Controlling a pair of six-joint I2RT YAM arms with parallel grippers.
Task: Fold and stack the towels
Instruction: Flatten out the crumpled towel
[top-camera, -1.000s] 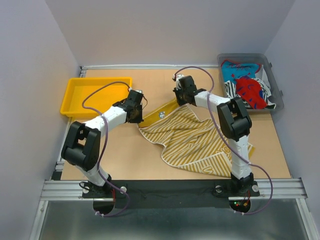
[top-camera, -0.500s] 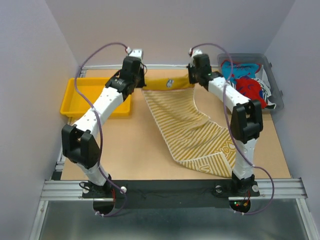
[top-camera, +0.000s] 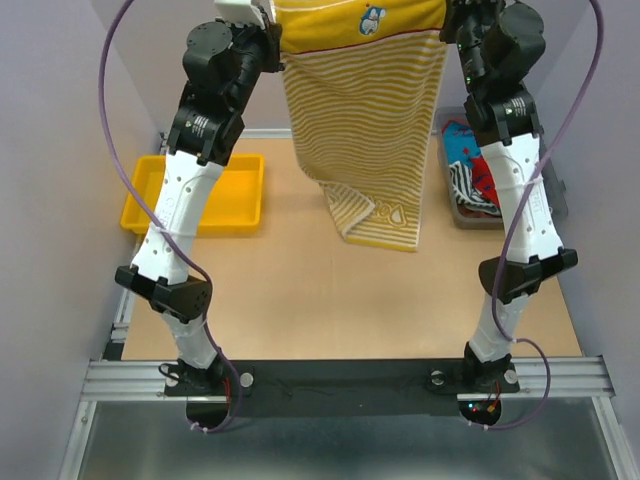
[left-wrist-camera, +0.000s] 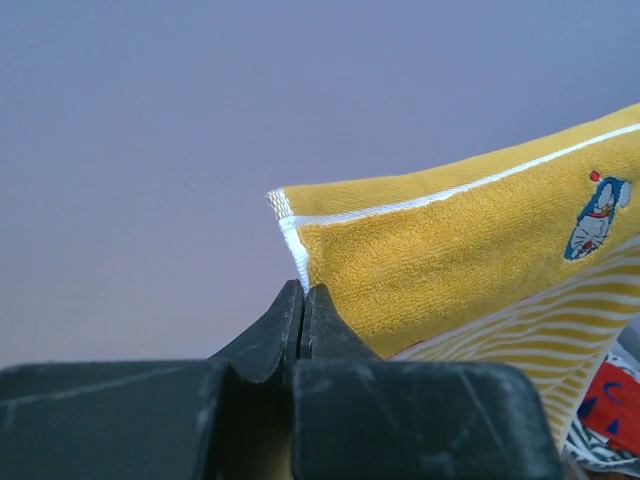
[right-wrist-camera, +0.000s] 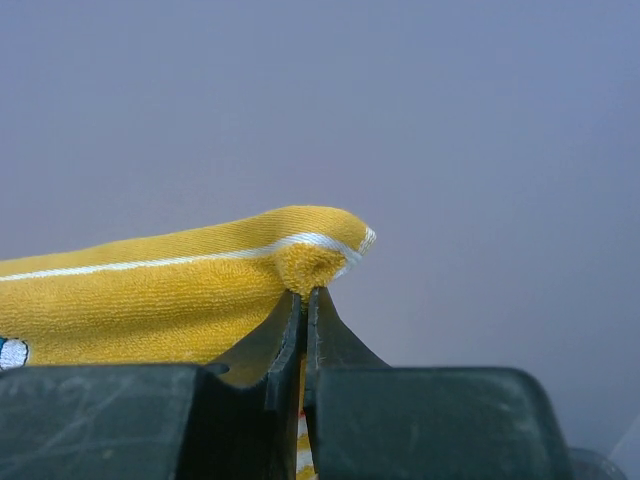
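Note:
A yellow and cream striped towel (top-camera: 360, 110) hangs high above the table, stretched between both arms, its lower end still resting on the tabletop. My left gripper (left-wrist-camera: 302, 293) is shut on the towel's (left-wrist-camera: 450, 260) top left corner. My right gripper (right-wrist-camera: 304, 297) is shut on the towel's (right-wrist-camera: 150, 295) top right corner. In the top view both grippers sit at the upper edge, left gripper (top-camera: 272, 40) and right gripper (top-camera: 450, 30). A small cartoon patch shows on the plain yellow band. More towels (top-camera: 490, 180), red-blue patterned and black-white striped, lie in a bin at the right.
A yellow tray (top-camera: 150, 195) sits at the left of the tan tabletop (top-camera: 330, 300). A clear grey bin (top-camera: 553, 200) holds the other towels at the back right, partly hidden by the right arm. Purple-grey walls enclose the table.
Both arms have risen steeply, lifting most of the striped towel off the table until it hangs spread between them. The right gripper closed on its corner at the start.

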